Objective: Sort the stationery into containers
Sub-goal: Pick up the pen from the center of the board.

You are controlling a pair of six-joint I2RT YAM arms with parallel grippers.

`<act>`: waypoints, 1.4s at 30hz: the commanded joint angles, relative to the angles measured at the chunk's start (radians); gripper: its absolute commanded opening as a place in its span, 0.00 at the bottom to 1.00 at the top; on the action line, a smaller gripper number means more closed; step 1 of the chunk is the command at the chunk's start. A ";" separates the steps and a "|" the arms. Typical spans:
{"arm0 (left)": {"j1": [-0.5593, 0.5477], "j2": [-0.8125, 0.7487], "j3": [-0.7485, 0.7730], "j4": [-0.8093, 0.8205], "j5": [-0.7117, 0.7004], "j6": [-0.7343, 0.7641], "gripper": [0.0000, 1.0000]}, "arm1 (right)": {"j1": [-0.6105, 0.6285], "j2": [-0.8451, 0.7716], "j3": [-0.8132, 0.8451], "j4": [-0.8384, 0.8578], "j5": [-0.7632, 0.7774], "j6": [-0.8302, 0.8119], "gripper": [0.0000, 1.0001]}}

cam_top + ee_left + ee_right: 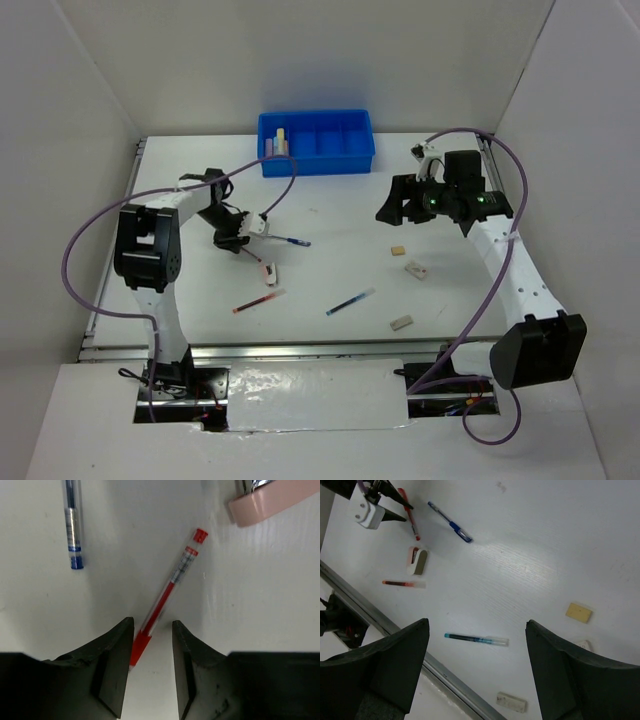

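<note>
The left gripper (151,626) hangs low, jaws apart astride the grip end of the red pen (170,592) on the counter (250,605), apparently so that closing will pinch it. The tray (318,163) waits far beyond it. The right gripper (476,625) hovers open, empty.

light: bright, even, seemingly from overhead | shadows: soft, short, under the arms on the white table (330,215) | glare: sheen on glossy near sheet (310,395) | focus: red pen (165,597) sharp; wrist-view fingers (107,675) dark, soft-edged | tint: left wrist warm, right wrist cooler
</note>
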 commanded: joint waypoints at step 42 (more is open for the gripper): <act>-0.521 -0.825 -0.346 0.419 0.101 0.073 0.00 | 0.289 0.284 0.123 0.064 -0.479 0.131 0.68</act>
